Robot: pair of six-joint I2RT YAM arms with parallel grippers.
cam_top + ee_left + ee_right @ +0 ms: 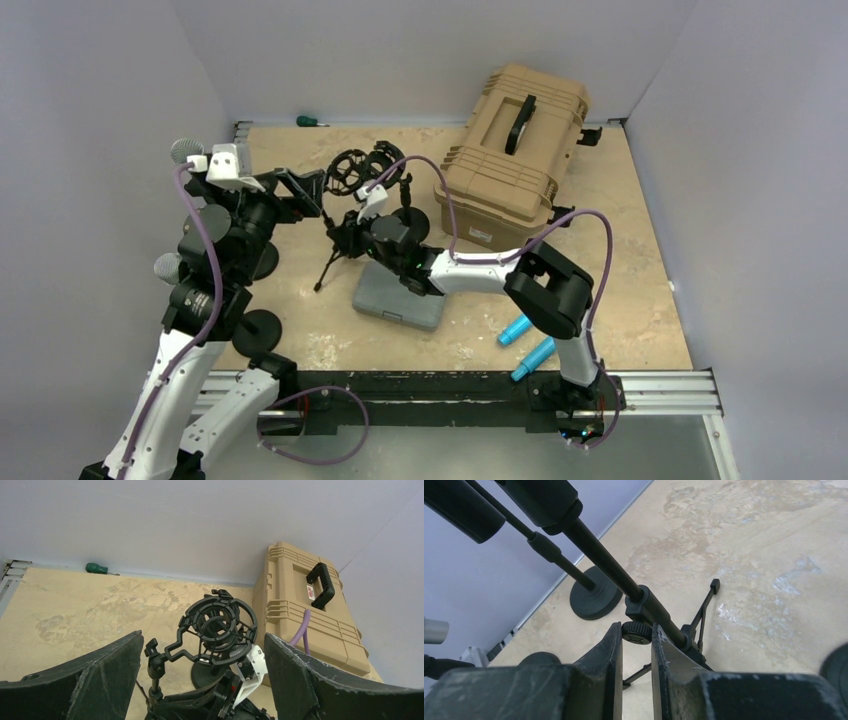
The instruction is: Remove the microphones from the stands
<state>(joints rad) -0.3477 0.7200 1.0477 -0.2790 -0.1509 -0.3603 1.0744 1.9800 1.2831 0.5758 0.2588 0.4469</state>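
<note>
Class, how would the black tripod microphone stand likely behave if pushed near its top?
Probably tippy: the black tripod microphone stand has thin legs under a bulky ring-shaped shock mount. The slim pole looks stiff, not floppy. The right gripper, shut on its small knob, likely steadies it.

**Tight around the stand, open at the back left**

The stand (pixel 328 268) is crowded. The right claw (pixel 636 632) pinches its little knob (pixel 636 630) low down, and the right arm (pixel 470 272) lies across the worktop (pixel 640 300) on that side. The big tan case (pixel 510 150) blocks the way just behind and to the right of the ring holder (pixel 217 625). The left claw (pixel 202 642) stands wide, and the ring holder shows between its fingers (pixel 100 675). Round black bases (pixel 262 330) crowd the left edge. A grey box (pixel 400 295) sits near the stand's feet. Bare worktop lies at the back left, up to the green screwdriver (pixel 97 568).
</note>
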